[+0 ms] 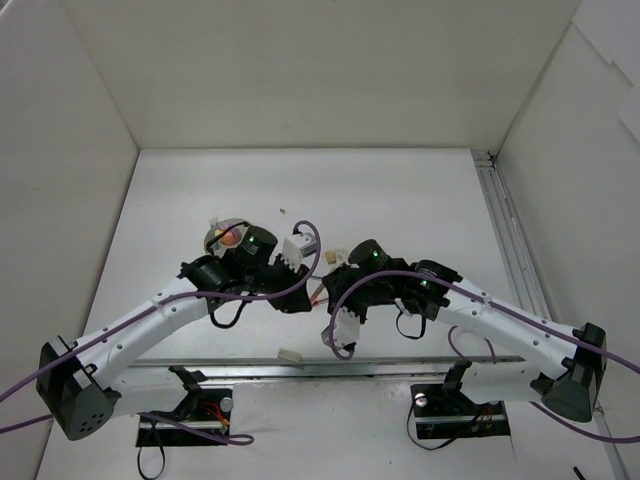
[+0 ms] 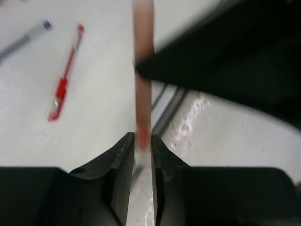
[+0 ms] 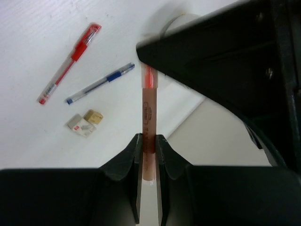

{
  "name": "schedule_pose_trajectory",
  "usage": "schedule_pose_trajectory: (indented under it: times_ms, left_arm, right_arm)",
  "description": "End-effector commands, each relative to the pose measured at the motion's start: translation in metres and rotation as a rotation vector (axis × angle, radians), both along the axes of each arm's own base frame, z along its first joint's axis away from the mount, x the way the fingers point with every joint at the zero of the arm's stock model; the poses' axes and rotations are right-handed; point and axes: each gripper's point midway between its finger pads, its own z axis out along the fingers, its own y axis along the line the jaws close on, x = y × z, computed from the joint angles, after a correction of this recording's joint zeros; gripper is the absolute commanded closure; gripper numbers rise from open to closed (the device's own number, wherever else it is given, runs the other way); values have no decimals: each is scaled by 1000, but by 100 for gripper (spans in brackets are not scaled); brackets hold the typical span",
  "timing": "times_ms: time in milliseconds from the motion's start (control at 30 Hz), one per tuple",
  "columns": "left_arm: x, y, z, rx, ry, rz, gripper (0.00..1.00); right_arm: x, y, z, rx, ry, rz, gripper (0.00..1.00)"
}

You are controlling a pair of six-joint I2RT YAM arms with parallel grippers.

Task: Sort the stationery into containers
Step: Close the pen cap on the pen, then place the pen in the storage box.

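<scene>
Marker (image 3: 148, 117), slim, pale pink, red tip

I see a pink-orange marker (image 3: 148, 117) held up off the table, a red pen (image 3: 69, 63) and a blue pen (image 3: 100, 83) lying flat near each other, a white eraser block (image 3: 80, 125) touching a tan eraser block (image 3: 93, 116), a round white cup (image 1: 213, 236) with something orange inside

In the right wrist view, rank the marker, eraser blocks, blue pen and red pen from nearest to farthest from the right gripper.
1. marker, clamped in the right gripper itself.
2. eraser blocks, on the table, lower left.
3. blue pen, left of the marker.
4. red pen, upper left.
</scene>
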Motion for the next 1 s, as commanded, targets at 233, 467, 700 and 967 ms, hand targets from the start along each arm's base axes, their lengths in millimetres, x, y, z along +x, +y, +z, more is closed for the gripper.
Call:
schedule_pose_trajectory:
  times_ms: [233, 467, 700, 967]
  left_arm:
    - [62, -25, 180, -467, -585, 102, 57]
    - [59, -1, 187, -441, -626, 189, 30]
    - [63, 48, 188, -389, -688, 408, 0]
    - [62, 108, 187, -363, -723, 684, 0]
  right_arm:
    - [-77, 37, -1, 97, 327, 175, 100]
    - [-46, 42, 13, 157, 394, 73, 100]
    - [4, 50, 42, 312, 648, -132, 100]
    - [69, 62, 99, 589, 1040, -360, 100]
